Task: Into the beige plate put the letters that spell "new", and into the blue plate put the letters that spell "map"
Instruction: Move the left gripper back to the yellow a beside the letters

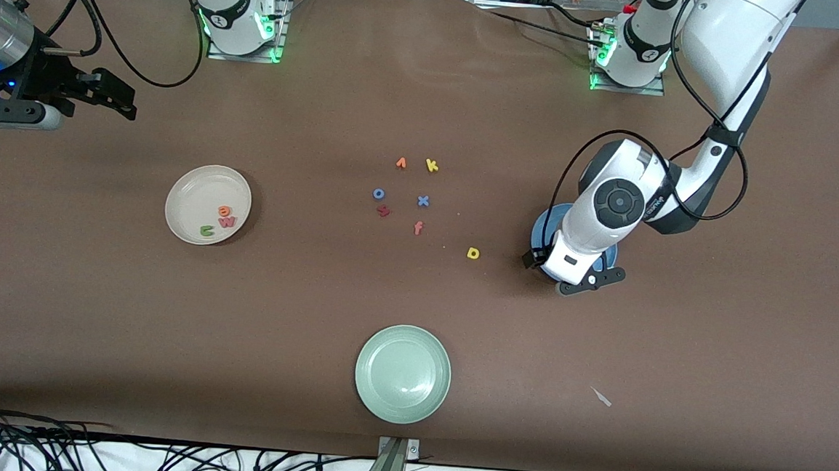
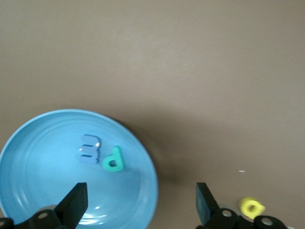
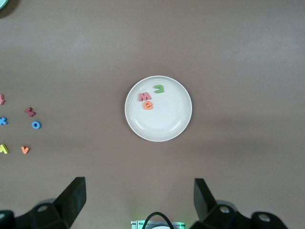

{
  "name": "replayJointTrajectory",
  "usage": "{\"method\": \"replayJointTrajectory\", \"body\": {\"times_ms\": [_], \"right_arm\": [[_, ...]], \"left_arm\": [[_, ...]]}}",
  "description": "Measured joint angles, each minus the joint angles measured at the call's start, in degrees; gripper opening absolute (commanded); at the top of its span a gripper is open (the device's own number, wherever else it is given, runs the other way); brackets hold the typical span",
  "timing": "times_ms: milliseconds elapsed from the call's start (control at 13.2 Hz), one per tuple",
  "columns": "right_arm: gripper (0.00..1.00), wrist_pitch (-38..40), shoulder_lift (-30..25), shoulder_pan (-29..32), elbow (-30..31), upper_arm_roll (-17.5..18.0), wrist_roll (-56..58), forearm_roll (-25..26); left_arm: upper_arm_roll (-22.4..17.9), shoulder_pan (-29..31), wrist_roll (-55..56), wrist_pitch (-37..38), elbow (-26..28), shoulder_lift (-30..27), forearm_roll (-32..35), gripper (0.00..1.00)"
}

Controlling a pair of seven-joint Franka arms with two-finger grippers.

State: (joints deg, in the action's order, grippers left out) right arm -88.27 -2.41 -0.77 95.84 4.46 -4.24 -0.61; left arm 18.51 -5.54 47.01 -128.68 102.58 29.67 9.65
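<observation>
The left hand (image 2: pixel 138 205), fingers apart, hangs over the blue plate (image 2: pixel 43 138) holding m (image 2: pixel 88 149) and p (image 2: pixel 113 160); the right hand (image 3: pixel 138 202) waits, fingers apart, high above the counter (image 1: pixel 409 410).

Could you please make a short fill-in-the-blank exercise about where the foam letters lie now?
1. The beige plate holds ___ letters.
2. The light-blue m and teal p lie in the ___ plate.
3. The yellow a lies on the ___.
4. The left gripper is ___.

Missing words: three; blue; table; open
</observation>
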Motion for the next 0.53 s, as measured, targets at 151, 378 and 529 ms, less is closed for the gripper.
{"method": "replayJointTrajectory", "body": {"times_ms": [151,378,529], "right_arm": [[1.00,0.0,0.0,0.0,0.0,0.0,0.0,0.0],[1.00,0.0,0.0,0.0,0.0,0.0,0.0,0.0],[1.00,0.0,0.0,0.0,0.0,0.0,0.0,0.0]], "left_arm": [[0.3,-1.1,0.6,1.1,-2.7,0.6,0.0,1.00],[0.4,-2.8,4.2,2.2,-8.2,3.7,-1.0,1.00],[0.4,-3.6,7.9,3.3,-11.7,6.3,-1.7,1.00]]}}
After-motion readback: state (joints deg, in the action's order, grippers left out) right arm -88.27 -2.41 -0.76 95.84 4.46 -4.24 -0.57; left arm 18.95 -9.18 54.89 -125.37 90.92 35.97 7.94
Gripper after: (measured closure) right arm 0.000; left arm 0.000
